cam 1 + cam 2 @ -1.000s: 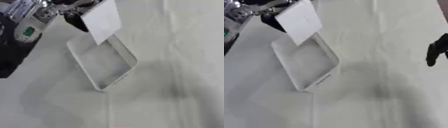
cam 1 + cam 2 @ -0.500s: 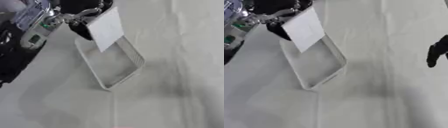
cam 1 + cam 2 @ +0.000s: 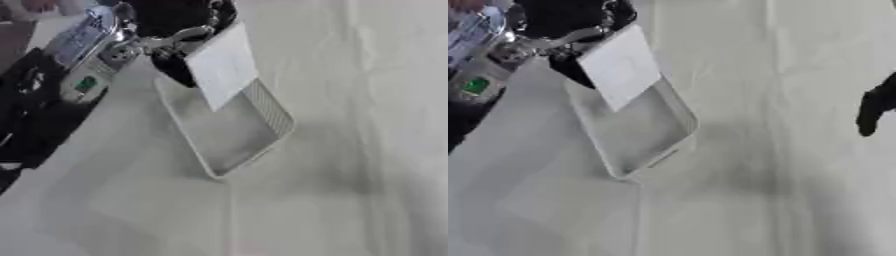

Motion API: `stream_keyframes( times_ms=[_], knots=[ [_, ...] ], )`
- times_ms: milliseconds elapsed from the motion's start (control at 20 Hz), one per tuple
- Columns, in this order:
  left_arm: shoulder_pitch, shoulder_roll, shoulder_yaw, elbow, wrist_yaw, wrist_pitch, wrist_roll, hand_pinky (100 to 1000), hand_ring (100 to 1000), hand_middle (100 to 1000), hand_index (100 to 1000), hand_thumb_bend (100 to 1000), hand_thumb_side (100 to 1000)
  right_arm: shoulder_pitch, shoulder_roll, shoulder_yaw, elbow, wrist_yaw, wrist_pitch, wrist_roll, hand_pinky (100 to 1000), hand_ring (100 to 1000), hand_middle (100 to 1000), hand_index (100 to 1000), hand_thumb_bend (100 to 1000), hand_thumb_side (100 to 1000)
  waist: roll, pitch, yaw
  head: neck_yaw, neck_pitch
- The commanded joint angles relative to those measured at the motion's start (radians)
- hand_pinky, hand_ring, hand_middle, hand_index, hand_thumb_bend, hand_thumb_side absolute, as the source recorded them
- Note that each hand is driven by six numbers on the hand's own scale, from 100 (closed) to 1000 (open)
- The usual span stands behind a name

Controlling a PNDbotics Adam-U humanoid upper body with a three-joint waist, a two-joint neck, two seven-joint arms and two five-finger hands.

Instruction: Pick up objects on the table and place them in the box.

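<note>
Overhead, the left hand pinches a white card at its upper edge, hanging it tilted over the box; right hand's fingers unclear.

Left hand curled in a pinch at upper left; right hand at right edge.

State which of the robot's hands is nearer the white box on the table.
Left. The left hand hangs above the box's far end, holding a white card; the right hand is far off at the right edge.
</note>
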Motion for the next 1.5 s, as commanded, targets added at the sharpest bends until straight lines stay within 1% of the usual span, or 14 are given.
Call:
stream_keyframes(
  times_ms=[50,500,950,1050,1100,1150,1200,1250,1300,1350,1400,1500],
  knots=[
    [-0.030,0.000,-0.012,-0.002,-0.019,-0.008,-0.028,100,164,230,343,231,315,-0.001,-0.003,-0.009,-0.013,0.003,0.000,-0.003,268,440,526,754,100,817,-0.007,-0.022,0.005,0.009,0.000],
    [-0.032,-0.037,-0.056,0.011,-0.015,-0.020,-0.091,100,167,232,349,223,327,0.004,-0.002,-0.010,-0.013,0.008,0.007,-0.008,268,441,526,754,100,815,-0.007,-0.028,0.014,0.011,0.000],
    [-0.026,-0.064,-0.077,0.022,-0.021,-0.010,-0.133,100,187,247,364,230,350,0.004,-0.003,-0.011,-0.013,0.016,0.008,-0.012,267,441,526,755,100,813,-0.011,-0.023,0.023,0.013,0.000],
    [-0.026,-0.069,-0.078,0.023,-0.022,-0.008,-0.142,100,215,267,378,250,378,0.004,-0.002,-0.011,-0.013,0.018,0.009,-0.013,267,441,526,756,100,812,-0.012,-0.023,0.026,0.014,0.000],
    [-0.027,-0.070,-0.079,0.022,-0.021,-0.007,-0.146,100,253,297,401,283,432,0.004,-0.002,-0.011,-0.013,0.018,0.009,-0.013,267,441,526,756,100,812,-0.012,-0.023,0.026,0.014,0.000],
    [-0.027,-0.072,-0.081,0.020,-0.018,-0.008,-0.150,100,246,290,395,276,421,0.004,-0.002,-0.011,-0.013,0.019,0.010,-0.013,267,441,526,756,100,812,-0.012,-0.022,0.027,0.013,0.000],
    [-0.026,-0.072,-0.082,0.016,-0.013,-0.009,-0.156,158,419,446,532,424,676,0.003,-0.002,-0.011,-0.013,0.020,0.010,-0.014,267,441,526,756,100,811,-0.012,-0.022,0.028,0.013,0.000],
    [-0.025,-0.072,-0.084,0.012,-0.005,-0.013,-0.164,213,453,476,566,462,731,0.003,-0.001,-0.010,-0.013,0.020,0.011,-0.014,267,441,526,756,100,811,-0.013,-0.022,0.028,0.013,0.000],
    [-0.024,-0.071,-0.084,0.009,0.003,-0.015,-0.172,376,550,578,670,583,862,0.003,-0.001,-0.010,-0.013,0.021,0.011,-0.014,267,441,526,756,100,811,-0.013,-0.022,0.029,0.013,0.000],
    [-0.024,-0.069,-0.087,0.003,0.015,-0.022,-0.183,490,624,648,729,671,910,0.003,-0.001,-0.010,-0.013,0.021,0.012,-0.015,267,441,526,756,100,811,-0.013,-0.022,0.029,0.013,0.000],
    [-0.024,-0.066,-0.087,-0.002,0.029,-0.028,-0.197,586,714,737,803,768,925,0.003,-0.001,-0.010,-0.013,0.022,0.013,-0.015,267,441,526,756,100,811,-0.013,-0.023,0.030,0.012,0.000],
    [-0.026,-0.060,-0.085,-0.015,0.050,-0.040,-0.230,698,794,813,869,876,927,0.003,-0.001,-0.009,-0.013,0.023,0.014,-0.015,267,441,526,756,100,811,-0.012,-0.023,0.031,0.012,0.000]
  ],
)
